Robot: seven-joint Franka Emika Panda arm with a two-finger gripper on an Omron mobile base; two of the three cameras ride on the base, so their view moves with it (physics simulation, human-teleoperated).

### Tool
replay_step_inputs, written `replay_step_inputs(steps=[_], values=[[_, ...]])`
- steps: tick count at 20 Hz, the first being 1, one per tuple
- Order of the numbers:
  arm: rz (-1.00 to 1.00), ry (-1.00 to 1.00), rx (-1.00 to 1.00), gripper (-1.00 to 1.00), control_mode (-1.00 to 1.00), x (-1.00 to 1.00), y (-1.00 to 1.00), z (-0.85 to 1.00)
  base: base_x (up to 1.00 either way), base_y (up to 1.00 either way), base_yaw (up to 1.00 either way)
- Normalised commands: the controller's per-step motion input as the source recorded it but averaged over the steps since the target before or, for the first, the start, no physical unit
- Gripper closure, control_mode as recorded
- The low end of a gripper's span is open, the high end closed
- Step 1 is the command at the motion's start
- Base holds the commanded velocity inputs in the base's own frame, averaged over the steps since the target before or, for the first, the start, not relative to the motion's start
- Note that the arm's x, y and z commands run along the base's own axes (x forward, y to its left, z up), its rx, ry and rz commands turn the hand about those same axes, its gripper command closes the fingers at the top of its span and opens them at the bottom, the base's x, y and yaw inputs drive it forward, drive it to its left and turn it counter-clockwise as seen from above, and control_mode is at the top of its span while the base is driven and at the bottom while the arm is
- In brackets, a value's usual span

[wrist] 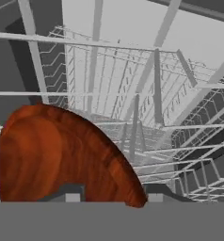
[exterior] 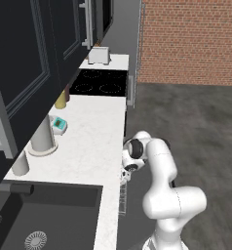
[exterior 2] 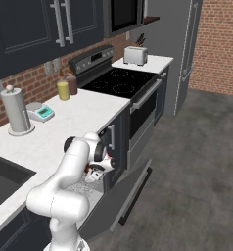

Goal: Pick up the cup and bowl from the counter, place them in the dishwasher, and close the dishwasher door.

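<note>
Bowl (wrist: 57, 155) placement is the step in hand. In the hand view the red-brown bowl stands on its edge directly in front of the tool (wrist: 114, 193), touching or nearly touching the left fingertip (wrist: 72, 194), with the light grey wire rack (wrist: 156, 103) of the dishwasher (exterior 2: 116, 201) spreading ahead and around it. The two fingertips show apart at the bottom of that view and the bowl's rim passes between them, but I cannot tell if the tool grips the rim or has let it go; the pictures do not settle it.

In the right base view the tool (exterior 2: 95, 172) is low, under the edge of the table (exterior 2: 74, 122), just above the rack, and the dishwasher door (exterior 2: 123, 196) hangs half open below and beyond it. The cup I cannot find; whether it already sits in the rack is hidden by the arm.

Behind and above the tool, on the table, there are a paper towel roll (exterior 2: 15, 110), a small teal scale (exterior 2: 42, 112) and a yellow bottle (exterior 2: 63, 90).

My judgement: the next move calls for the fingers to open fully, so the bowl rests between the wires, and then a straight withdrawal up and back. The risk is that a finger catches the rim or a wire and tips the bowl. After this, the door must be pushed shut.
</note>
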Motion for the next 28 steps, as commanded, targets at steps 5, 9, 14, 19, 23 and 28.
replay_step_inputs(steps=[5,9,14,19,23,28], values=[[-0.11,0.01,0.0,-1.0,-1.0,-0.15,-0.43,0.0,0.0,0.0,0.0],[-0.11,0.0,0.0,-1.0,-1.0,-0.14,-0.47,0.01,0.0,0.0,0.0],[-0.11,0.0,0.0,-1.0,-1.0,-0.1,-0.33,0.1,0.0,0.0,0.0],[-0.09,0.0,0.0,-1.0,-1.0,-0.08,-0.25,0.3,0.0,0.0,0.0],[-0.1,0.0,0.03,-1.0,-1.0,-0.16,-0.19,0.72,0.0,0.0,0.0],[-0.07,0.03,0.07,-1.0,-1.0,-0.35,-0.08,0.97,0.0,0.0,0.0]])
